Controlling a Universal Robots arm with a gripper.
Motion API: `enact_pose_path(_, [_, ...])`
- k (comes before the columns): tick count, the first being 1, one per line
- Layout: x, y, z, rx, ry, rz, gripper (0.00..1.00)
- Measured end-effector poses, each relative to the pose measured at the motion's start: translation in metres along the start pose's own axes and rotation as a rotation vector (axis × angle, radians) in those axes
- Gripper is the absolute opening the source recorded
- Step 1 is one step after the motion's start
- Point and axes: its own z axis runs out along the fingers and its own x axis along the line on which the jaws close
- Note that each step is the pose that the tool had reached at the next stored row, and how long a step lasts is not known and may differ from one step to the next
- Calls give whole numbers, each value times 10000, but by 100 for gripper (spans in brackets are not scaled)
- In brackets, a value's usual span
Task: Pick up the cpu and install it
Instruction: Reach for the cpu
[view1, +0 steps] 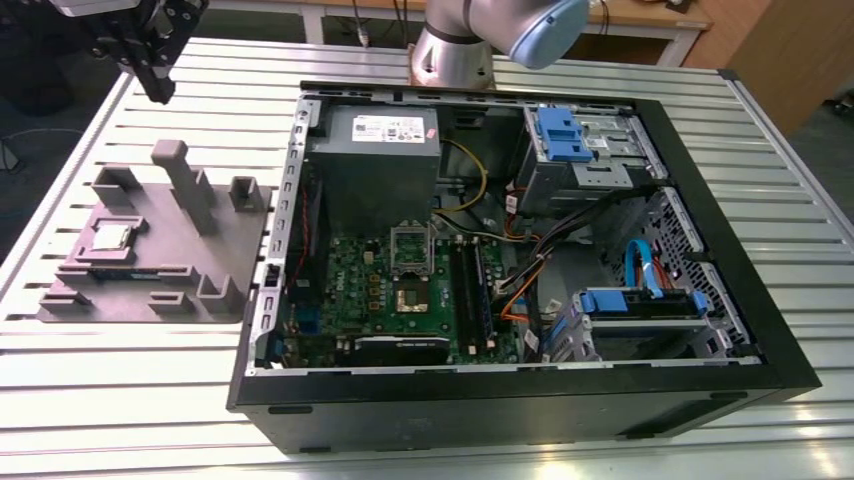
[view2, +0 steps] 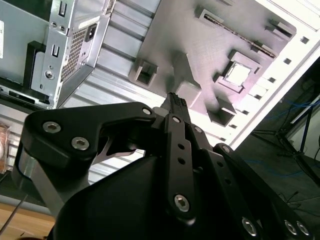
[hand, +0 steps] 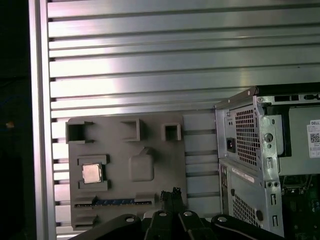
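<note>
The cpu (view1: 110, 237) is a small silver square lying in a recess of the grey fixture block (view1: 200, 250) on the slatted table, at the exterior view's left. Both wrist views look down on it, the cpu (hand: 92, 173) (view2: 239, 74) sitting flat and uncovered. My gripper (view1: 154, 88) hangs high above the table beyond the far end of the fixture, well apart from the chip. Its black fingertips (hand: 172, 194) (view2: 175, 101) are pressed together with nothing between them. Inside the open computer case, the motherboard socket (view1: 411, 297) lies bare with its metal frame (view1: 410, 243) swung up.
The black computer case (view1: 747, 300) lies open on its side, holding a power supply (view1: 380, 135), blue drive bays (view1: 574, 130) and loose cables (view1: 534, 280). A memory stick (hand: 112, 202) rests in a fixture slot. A post (view1: 180, 180) rises from the fixture. Table edge (hand: 37, 125) is near.
</note>
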Motion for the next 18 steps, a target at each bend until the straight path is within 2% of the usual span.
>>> enact_pose_path(12, [38,-3,0,0,2,0,10])
enact_pose_path(18, [88,-5,12,0,2,0,10])
